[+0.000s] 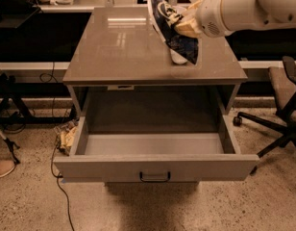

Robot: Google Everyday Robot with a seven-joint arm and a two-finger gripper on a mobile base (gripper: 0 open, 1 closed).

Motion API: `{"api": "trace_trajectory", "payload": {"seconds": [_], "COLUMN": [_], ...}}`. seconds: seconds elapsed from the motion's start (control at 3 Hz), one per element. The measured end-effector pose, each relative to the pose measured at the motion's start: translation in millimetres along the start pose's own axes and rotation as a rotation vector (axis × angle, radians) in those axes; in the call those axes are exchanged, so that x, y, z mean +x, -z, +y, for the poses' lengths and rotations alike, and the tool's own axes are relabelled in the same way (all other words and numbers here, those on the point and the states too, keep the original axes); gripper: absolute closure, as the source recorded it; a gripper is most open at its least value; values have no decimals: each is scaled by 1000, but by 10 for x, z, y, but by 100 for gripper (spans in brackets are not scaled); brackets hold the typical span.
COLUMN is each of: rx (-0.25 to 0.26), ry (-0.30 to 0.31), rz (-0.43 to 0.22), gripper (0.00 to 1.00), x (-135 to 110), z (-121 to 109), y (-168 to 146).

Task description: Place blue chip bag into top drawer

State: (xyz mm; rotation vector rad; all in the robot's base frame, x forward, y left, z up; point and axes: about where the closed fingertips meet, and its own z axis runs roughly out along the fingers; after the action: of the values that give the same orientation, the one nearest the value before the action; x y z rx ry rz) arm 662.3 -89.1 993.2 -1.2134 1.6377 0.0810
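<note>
Gripper (180,24) up above the far right part of the table (124,47), tan fingers (189,25) pinched tight on the blue chip bag (173,41), grabbing it on its right side about halfway along. Bag hanging clear of the tabletop, not resting on it. Long axis on a steep diagonal: top end up and to the left, over the table's back edge, bottom corner pointing down and right toward the table's right edge. One broad face turned roughly toward the camera. Dark blue foil, properly crumpled and wrinkled, white printing on it plus a bit of yellowish colour near the top. Can't read any of the writing, so no brand to report. White object (177,57) peeking out just under the bag's lower edge, lying on the table; can't tell what exactly. Below the tabletop, top drawer (90,165) pulled right out toward the camera, grey, about as wide as the table, small dark handle (154,177) dead centre on its front. Small pale label (120,87) on the table's front edge above the drawer, also unreadable.
</note>
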Motion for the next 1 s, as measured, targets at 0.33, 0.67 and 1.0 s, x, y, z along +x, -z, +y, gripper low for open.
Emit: {"api": "trace_trajectory", "payload": {"seconds": [0.33,0.67,1.0], "rx": [-51,-122,-217], "ry": [-33,-100,-169], "rz": [37,105,247], "gripper": [100,100,76], "x": [114,440,986], "z": [356,675,1010], "y": [422,575,415]}}
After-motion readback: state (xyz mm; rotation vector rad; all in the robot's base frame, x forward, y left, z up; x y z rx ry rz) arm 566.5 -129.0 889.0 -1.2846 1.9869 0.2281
